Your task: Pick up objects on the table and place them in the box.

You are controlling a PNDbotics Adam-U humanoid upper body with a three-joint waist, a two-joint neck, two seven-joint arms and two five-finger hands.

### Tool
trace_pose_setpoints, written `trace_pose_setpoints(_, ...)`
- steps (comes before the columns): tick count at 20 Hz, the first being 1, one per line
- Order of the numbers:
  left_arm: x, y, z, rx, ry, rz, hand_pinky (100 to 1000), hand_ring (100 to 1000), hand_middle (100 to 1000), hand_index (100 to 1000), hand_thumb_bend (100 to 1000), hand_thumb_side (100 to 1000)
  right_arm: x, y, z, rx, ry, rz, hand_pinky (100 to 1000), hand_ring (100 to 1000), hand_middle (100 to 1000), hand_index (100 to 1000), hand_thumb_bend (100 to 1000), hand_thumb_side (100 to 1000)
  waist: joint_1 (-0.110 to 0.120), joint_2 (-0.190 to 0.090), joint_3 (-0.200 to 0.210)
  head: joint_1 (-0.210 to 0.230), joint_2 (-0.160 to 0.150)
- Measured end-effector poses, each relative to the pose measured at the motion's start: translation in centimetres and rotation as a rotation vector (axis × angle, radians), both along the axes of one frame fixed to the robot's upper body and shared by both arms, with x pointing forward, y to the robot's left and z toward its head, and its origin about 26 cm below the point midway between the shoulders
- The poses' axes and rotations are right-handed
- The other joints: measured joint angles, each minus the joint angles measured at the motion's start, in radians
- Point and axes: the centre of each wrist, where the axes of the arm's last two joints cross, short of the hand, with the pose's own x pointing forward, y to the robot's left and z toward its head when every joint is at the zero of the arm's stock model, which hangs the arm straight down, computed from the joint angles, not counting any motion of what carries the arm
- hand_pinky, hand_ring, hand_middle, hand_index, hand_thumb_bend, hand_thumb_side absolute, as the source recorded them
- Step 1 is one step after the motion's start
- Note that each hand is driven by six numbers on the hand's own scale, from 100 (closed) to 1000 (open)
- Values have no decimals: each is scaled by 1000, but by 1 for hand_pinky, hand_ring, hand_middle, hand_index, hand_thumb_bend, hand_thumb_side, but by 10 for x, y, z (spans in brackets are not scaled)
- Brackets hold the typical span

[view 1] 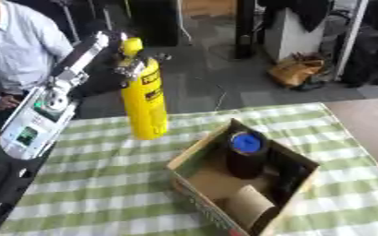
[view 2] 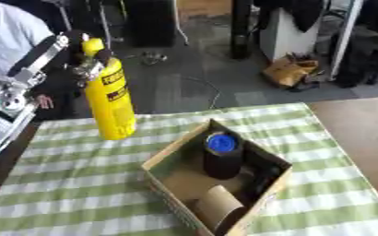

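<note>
Fingers of left hand [view 1: 130, 66] grip one yellow bottle [view 1: 144, 103]; box [view 1: 194, 151] holds one blue-capped container [view 1: 245, 154].

My left arm raised from the lower left, silver forearm slanting up and to the right, my left hand [view 1: 126, 64] at its top end, fingers curled round the yellow bottle [view 1: 144, 99] hanging below the hand
</note>
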Motion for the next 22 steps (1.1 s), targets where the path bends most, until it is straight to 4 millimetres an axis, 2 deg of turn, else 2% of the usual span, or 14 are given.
trace_pose_setpoints(4, 0, -14, 6, 2, 8, -46, 203, 385, 463, 634, 100, 487, 0, 0, 0, -2, 0, 1, 799, 737, 673, 580, 100, 938, 5, -3, -2, 0, 2)
trace_pose_setpoints(9, 5, -27, 1, 0, 49, -88, 202, 380, 465, 635, 100, 498, 0, 1, 0, -6, 0, 6, 799, 737, 673, 580, 100, 935, 7, -3, -4, 0, 2)
trace_pose_setpoints(15, 16, -44, 1, -21, 95, -127, 201, 379, 468, 637, 100, 494, 0, 2, 0, -6, 0, 7, 798, 737, 673, 580, 100, 941, 9, -4, -8, 0, 7)
trace_pose_setpoints(22, 33, -60, -10, -15, 174, -147, 202, 377, 472, 639, 100, 503, 0, 3, -1, -7, 1, 12, 798, 737, 673, 579, 100, 936, 12, -4, -19, 2, 10)
